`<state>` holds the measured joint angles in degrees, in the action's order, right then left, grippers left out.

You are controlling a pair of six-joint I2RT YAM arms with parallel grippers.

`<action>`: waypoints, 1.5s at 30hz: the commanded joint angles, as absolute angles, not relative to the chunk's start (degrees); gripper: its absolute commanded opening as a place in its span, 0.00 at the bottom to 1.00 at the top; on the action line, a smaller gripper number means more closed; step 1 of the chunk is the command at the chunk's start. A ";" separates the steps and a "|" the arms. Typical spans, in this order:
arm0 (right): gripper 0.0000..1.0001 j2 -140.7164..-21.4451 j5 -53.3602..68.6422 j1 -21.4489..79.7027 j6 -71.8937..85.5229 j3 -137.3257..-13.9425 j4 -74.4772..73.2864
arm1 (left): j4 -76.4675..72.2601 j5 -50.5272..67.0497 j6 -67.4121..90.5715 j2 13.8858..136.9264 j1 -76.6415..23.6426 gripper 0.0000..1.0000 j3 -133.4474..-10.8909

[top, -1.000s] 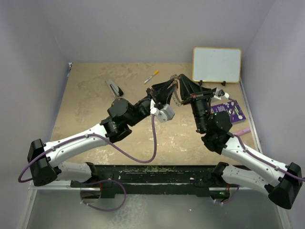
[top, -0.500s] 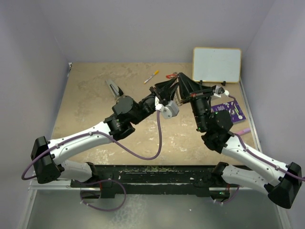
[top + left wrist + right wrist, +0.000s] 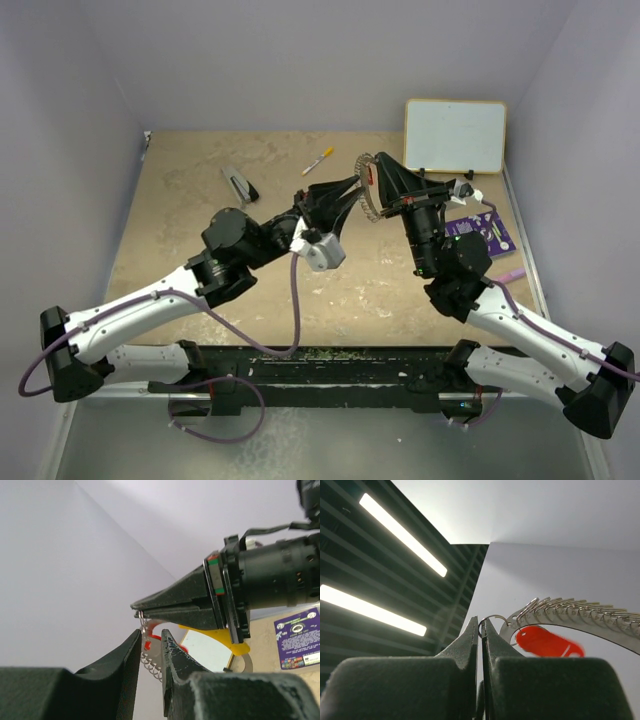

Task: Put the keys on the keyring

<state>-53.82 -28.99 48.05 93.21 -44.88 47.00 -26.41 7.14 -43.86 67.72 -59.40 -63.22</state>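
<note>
THREADING IN MID-AIR: Above the table (image 3: pixel 180 230), my two arms meet nose to nose. The step in hand, as I judge it, is getting the keys onto the keyring, and the job looks about midway, with both pieces lifted off the surface.

The left gripper (image 3: pixel 150 632) has its fingers partly closed. The keyring (image 3: pixel 151 661) stands between them, its band of silver pieces running down through the gap, and they are not yet gripping it.

The right gripper (image 3: pixel 480 623) has its fingers pressed together on a small wire loop (image 3: pixel 493 615). I take this loop to be the head of the keys (image 3: pixel 540 640). Their red tag (image 3: pixel 557 646) hangs just beside the fingertips and under the keyring's arc.

Seen from the right wrist, the loop touches the end of that arc (whether it is already hooked on, I cannot tell).

The next move, as I read it, calls for the left gripper to close on the keyring, then the right to let go. A slip here could drop the keys to the table.
</note>
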 commanded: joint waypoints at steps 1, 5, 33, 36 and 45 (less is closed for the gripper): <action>0.00 -52.44 -29.68 48.40 92.62 -45.92 50.70 | -25.26 12.22 -43.11 64.45 -59.51 0.26 -62.81; 0.00 -53.24 -28.51 48.43 92.67 -46.56 51.09 | -27.53 5.83 -45.43 68.45 -59.55 0.26 -65.85; 0.00 -52.95 -27.91 48.87 91.49 -47.15 50.37 | -27.22 13.93 -47.81 65.66 -59.50 0.26 -65.56; 0.00 -53.45 -27.40 48.87 91.49 -47.61 50.54 | -28.17 9.99 -48.80 67.23 -59.53 0.26 -66.67; 0.00 -54.47 -25.73 48.90 91.19 -48.94 50.83 | -28.33 5.31 -49.91 71.01 -59.53 0.26 -69.12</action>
